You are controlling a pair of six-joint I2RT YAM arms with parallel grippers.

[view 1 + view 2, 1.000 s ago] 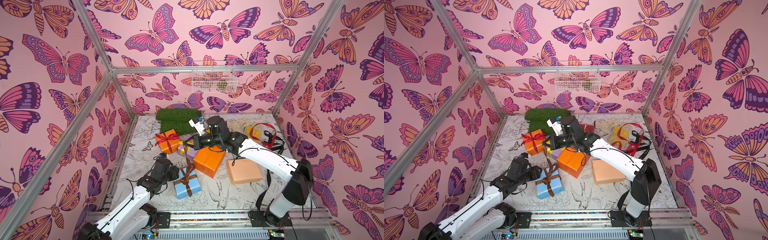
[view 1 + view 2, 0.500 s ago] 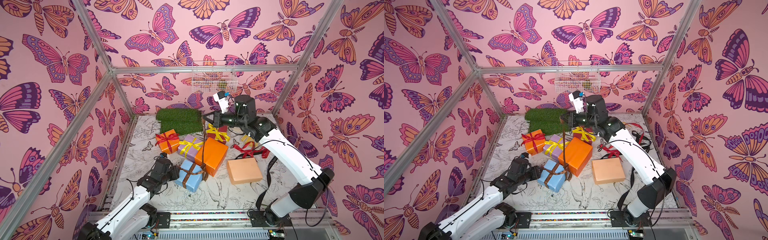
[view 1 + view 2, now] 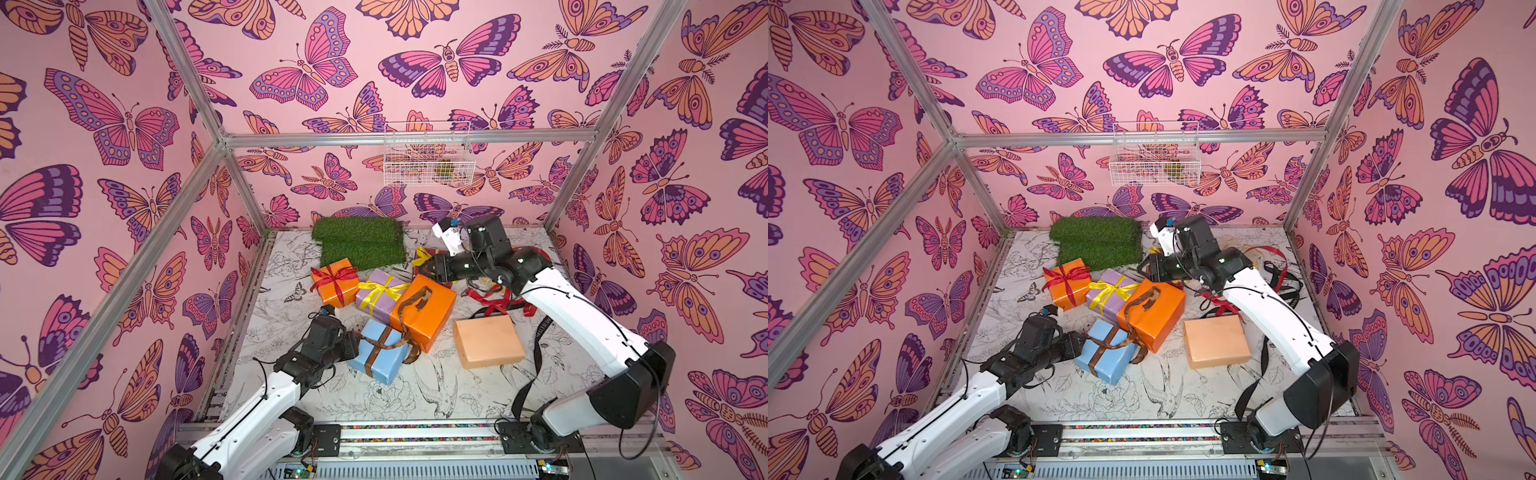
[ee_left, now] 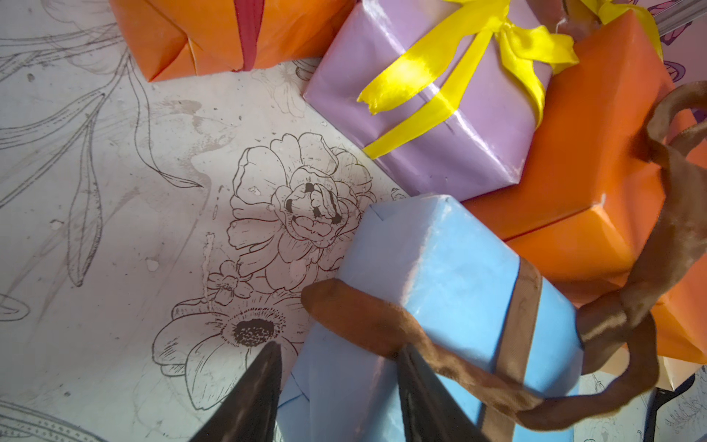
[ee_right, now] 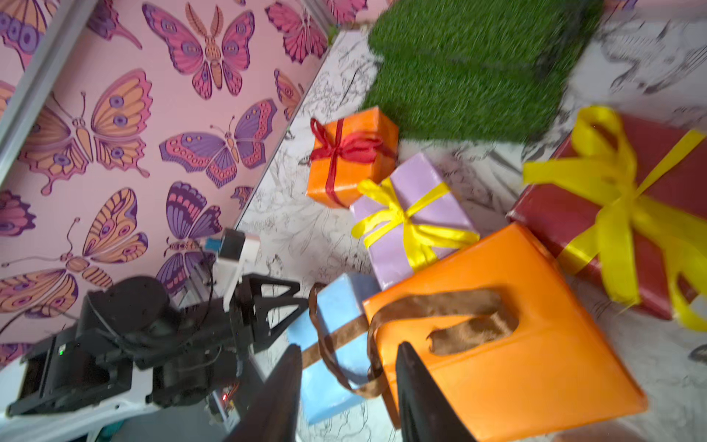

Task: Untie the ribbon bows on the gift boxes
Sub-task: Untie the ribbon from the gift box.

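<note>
The left gripper (image 4: 336, 346) sits at the near-left corner of the pale blue glossy paper gift box (image 3: 394, 365). This box is tilted and leans against the large orange paper gift box (image 3: 432, 320). In the left wrist view the gripper's dark fingers (image 4: 260, 390) stand apart with the blue corner between them. They appear to pinch it, though the contact itself is hard to make out. The narrow brown satin ribbon (image 4: 367, 317) is banded round the pale blue box. Its slack loop and tail drape up over the top of the large orange box, and one end lies across the blue corner beside a left finger.

The right gripper (image 5: 348, 346) hangs in the air at the far side of the pile, fingers (image 5: 279, 390) spread with nothing between them. It is just above the dark red paper gift box (image 5: 554, 214), whose yellow satin bow (image 5: 619, 206) is tied.

The lilac paper gift box (image 5: 421, 172) carries a tied yellow ribbon bow (image 5: 398, 218) and touches the large orange box. The small orange paper gift box (image 5: 367, 180) with its red ribbon bow (image 5: 355, 147) stands just beside it, in front of the green turf mat (image 3: 359, 245).

The peach paper gift box (image 3: 488, 343) lies bare on the white line-drawn desk (image 3: 415, 399). A loose red ribbon (image 3: 492, 305) lies just behind it, and a black ribbon with pale lettering (image 3: 537, 353) trails by the right arm.
</note>
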